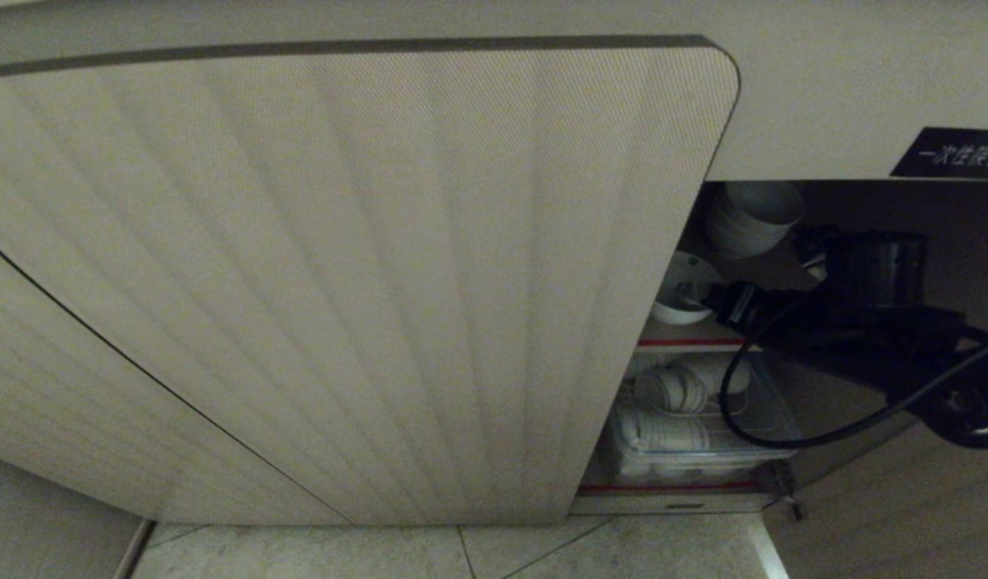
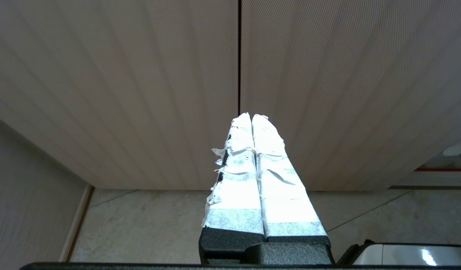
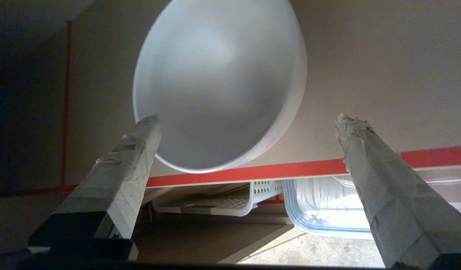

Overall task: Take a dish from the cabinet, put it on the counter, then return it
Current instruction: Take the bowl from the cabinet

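The dish (image 3: 215,86), a small plain white bowl, stands on the red-edged shelf (image 3: 309,168) inside the cabinet (image 1: 341,281). In the head view the dish (image 1: 680,283) shows in the open compartment at the right, just past the ribbed door's edge. My right gripper (image 3: 249,119) is open and wide in front of it. One taped finger (image 3: 136,157) overlaps the bowl's rim, and the other (image 3: 359,150) stands well off to the side. My right arm (image 1: 863,322) reaches into the compartment. My left gripper (image 2: 251,116) is shut and empty, parked facing the closed doors. The counter is out of view.
A stack of nested white bowls (image 1: 755,213) sits behind the dish. Below the shelf are a clear lidded box (image 3: 328,210) and a white perforated basket (image 3: 222,197). A black cable (image 1: 731,402) loops down from my arm. A black label (image 1: 956,153) is above the opening. Tiled floor (image 1: 542,551) lies below.
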Robot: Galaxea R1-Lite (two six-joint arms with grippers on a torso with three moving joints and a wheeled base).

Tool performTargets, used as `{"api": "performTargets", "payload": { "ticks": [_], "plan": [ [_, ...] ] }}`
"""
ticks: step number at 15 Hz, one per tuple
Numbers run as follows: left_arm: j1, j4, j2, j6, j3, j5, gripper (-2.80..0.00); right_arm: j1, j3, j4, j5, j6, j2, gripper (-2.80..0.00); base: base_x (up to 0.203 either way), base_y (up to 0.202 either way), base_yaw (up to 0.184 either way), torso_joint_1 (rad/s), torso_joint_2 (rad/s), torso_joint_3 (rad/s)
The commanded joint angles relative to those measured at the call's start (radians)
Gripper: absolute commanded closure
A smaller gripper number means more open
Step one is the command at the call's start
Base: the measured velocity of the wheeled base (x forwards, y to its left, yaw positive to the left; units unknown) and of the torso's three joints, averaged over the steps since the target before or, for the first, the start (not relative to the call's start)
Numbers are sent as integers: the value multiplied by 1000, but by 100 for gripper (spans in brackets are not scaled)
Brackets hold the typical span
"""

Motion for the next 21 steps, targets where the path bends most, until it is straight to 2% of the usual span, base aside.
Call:
{"api": "performTargets", "payload": {
  "ticks": [1,5,10,14,21],
  "plan": [
    [0,0,0,-1,0,1,0,0,-7,-3,0,-8,14,-280,0,0,0,0,0,0],
    [0,0,0,-1,0,1,0,-12,-45,40,0,-60,26,-280,0,0,0,0,0,0],
    [0,0,0,-1,0,1,0,-16,-69,59,-2,-65,41,-280,0,0,0,0,0,0],
    [0,0,0,-1,0,1,0,-26,-116,147,-1,-103,52,-280,0,0,0,0,0,0],
    [0,0,0,-1,0,1,0,-27,-189,207,-2,-105,81,-280,0,0,0,0,0,0]
  ]
}}
